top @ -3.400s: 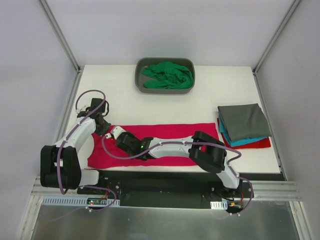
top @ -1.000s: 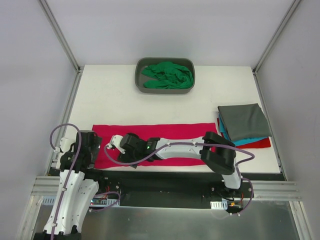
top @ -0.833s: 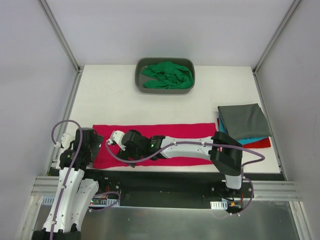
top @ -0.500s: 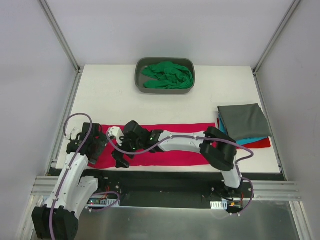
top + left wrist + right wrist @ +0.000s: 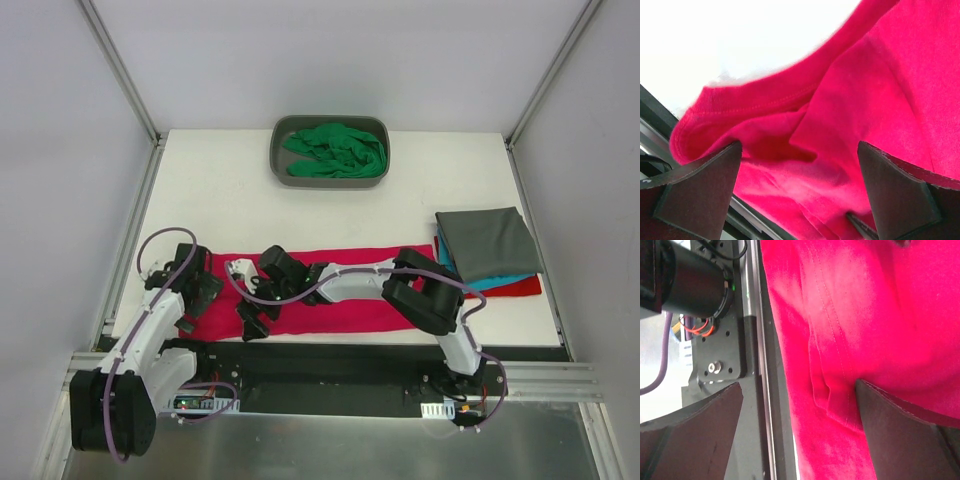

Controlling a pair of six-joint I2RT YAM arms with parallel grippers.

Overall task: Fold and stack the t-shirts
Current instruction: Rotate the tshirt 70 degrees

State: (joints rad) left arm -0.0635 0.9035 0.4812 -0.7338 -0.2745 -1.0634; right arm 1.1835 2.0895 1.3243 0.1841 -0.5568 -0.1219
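Note:
A crimson-pink t-shirt (image 5: 340,290) lies folded into a long strip along the near edge of the table. My left gripper (image 5: 193,306) is open over its left end, where a rumpled fold of pink fabric (image 5: 805,150) lies between the wide-apart fingers (image 5: 695,195). My right gripper (image 5: 252,322) is open at the shirt's near hem (image 5: 835,390), one finger (image 5: 905,435) on the cloth and the other over the black rail. A bright green t-shirt (image 5: 335,150) lies bunched in the tub. At the right, dark grey (image 5: 487,243), teal (image 5: 492,284) and red (image 5: 522,288) t-shirts lie folded in a stack.
A grey plastic tub (image 5: 279,160) stands at the back middle of the white table (image 5: 220,200). A black metal rail (image 5: 752,365) with the arm bases runs along the near edge. Frame posts rise at the back corners.
Both grippers have opened wide. The left arm has moved a little towards the near edge, still over the shirt's left end. The right gripper has shifted towards the near hem.

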